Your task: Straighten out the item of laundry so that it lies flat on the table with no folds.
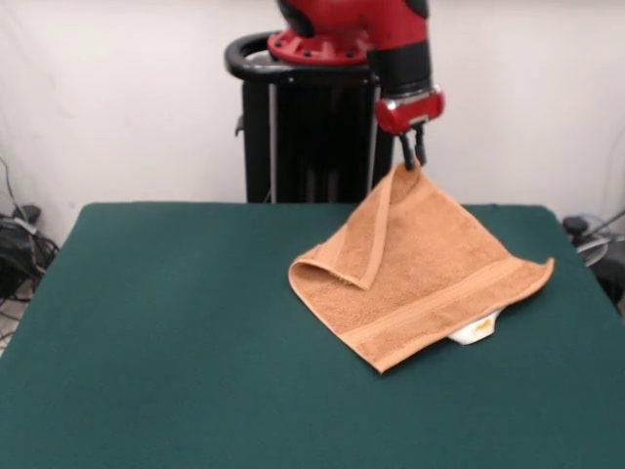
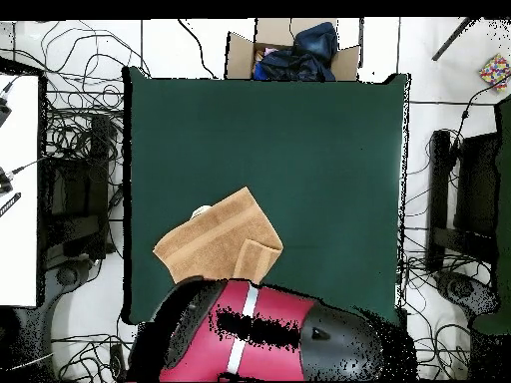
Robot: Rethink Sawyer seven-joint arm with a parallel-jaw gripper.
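The black gripper (image 1: 414, 156) on the red and black arm is closed on 1 corner of the orange-tan terry towel (image 1: 420, 269), lifting it. The rest of the towel lies folded on the dark green felt table (image 1: 176, 322), near the pedestal side. A white object with a yellow mark shows underneath. In the overhead view, the arm covers the raised corner, and a cardboard box (image 2: 291, 55) with dark clothes stands beyond the far edge.

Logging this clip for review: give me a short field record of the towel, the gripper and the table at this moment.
towel: orange-tan, one corner lifted, the rest draped on the table, a flap folded over on its left
object: white with a yellow mark, showing under the towel's near right edge
gripper: shut on the towel's raised corner, above the table's far edge
table: dark green top
task state: not flat yet
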